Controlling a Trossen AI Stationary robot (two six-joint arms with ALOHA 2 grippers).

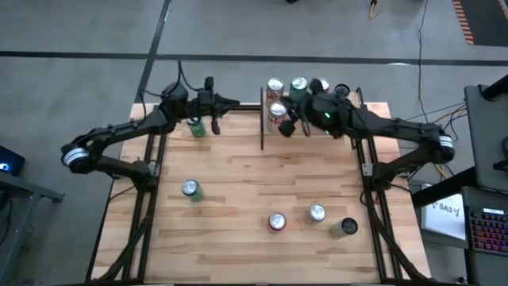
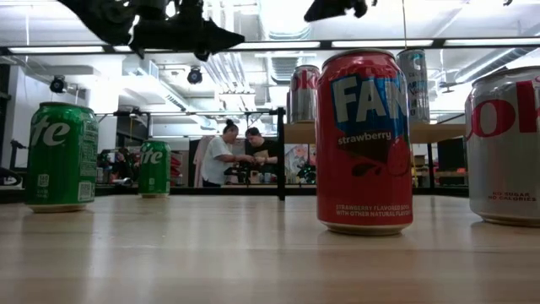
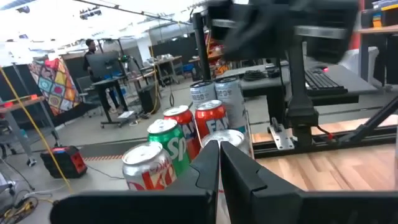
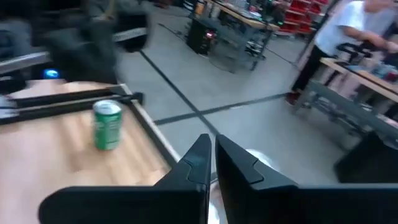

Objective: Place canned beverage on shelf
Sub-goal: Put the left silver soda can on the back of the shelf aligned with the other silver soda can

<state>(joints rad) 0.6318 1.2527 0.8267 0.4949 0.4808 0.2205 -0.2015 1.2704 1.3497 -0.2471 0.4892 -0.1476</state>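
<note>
— So, starting at the left of the high view, what do we have?

— We see the left gripper (image 1: 230, 102) reaching over the far edge of the table (image 1: 238, 191), its fingers pressed together on nothing; the left wrist view shows the two dark fingers (image 3: 208, 165) meeting. Just beside that arm stands a green can (image 1: 196, 126), and nearer the front left stands a second green can (image 1: 191, 190).

— And the shelf?

— We find the shelf (image 1: 373, 110) at the far edge of the table, just right of the middle, edged by a thin black post (image 1: 262, 119). Several cans stand on it: one with a red band (image 1: 275, 86), a green one (image 1: 298, 85), and another (image 1: 277, 113) just behind the post.

— Where is the right gripper?

— We place the right gripper (image 1: 295, 121) above the shelf, near those cans. Its fingers (image 4: 199, 162) are pressed together in the right wrist view. A pale round shape sits below them there, possibly a can top, though we can't tell for sure; nothing is pinched.

— Anything at the front?

— We count three more cans on the table: a red one (image 1: 277, 222), a silver-topped one (image 1: 316, 213) and a dark one (image 1: 344, 228). In the low view the red strawberry can (image 2: 364, 142) stands upright, and people (image 2: 238, 156) work at a bench beyond.
</note>
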